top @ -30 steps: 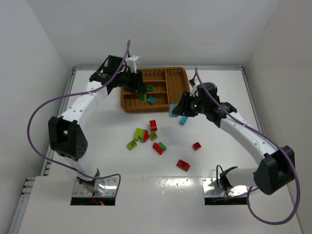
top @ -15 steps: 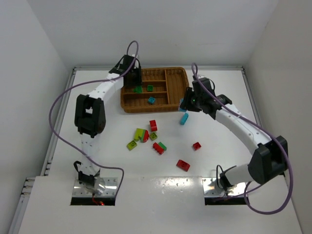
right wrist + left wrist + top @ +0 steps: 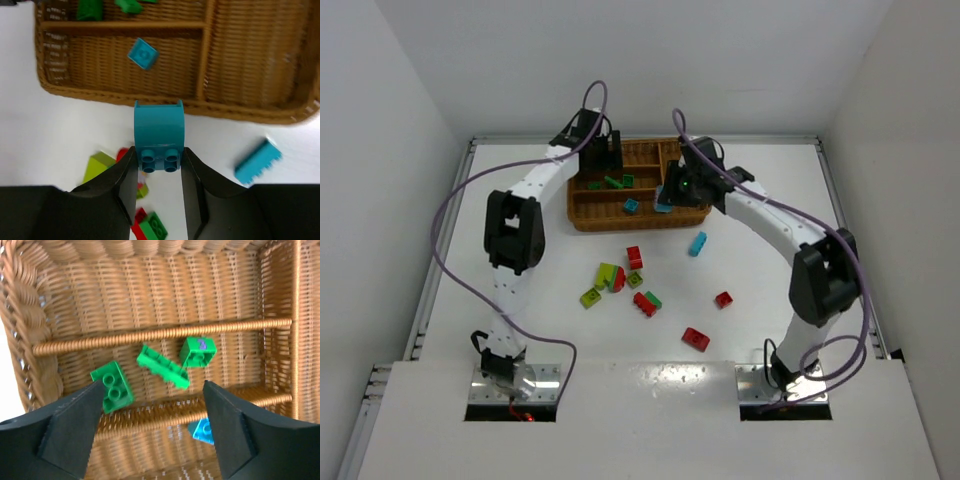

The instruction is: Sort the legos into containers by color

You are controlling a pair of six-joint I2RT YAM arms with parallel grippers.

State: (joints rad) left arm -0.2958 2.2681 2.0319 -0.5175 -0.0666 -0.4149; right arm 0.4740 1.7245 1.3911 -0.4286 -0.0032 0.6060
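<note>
The wicker tray [image 3: 582,216] lies at the back of the table. My left gripper [image 3: 605,164] hangs open over its middle slot, nothing between the fingers [image 3: 75,420]. Below it lie three green legos: a square one [image 3: 114,386], a long one [image 3: 163,367] and a small one [image 3: 198,351]. A cyan lego [image 3: 202,430] sits in the front slot. My right gripper [image 3: 666,200] is shut on a teal curved lego [image 3: 159,131], just in front of the tray's front rim [image 3: 250,112].
Loose legos lie on the white table in front of the tray: a cyan bar [image 3: 697,243], red ones [image 3: 634,257] [image 3: 723,298] [image 3: 696,339], lime ones [image 3: 606,273] [image 3: 591,296] and a red-green cluster [image 3: 646,302]. White walls enclose the table.
My left gripper has opened and the long green lego now lies in the middle slot. My right arm has swung left with the teal lego to the tray's front edge.
</note>
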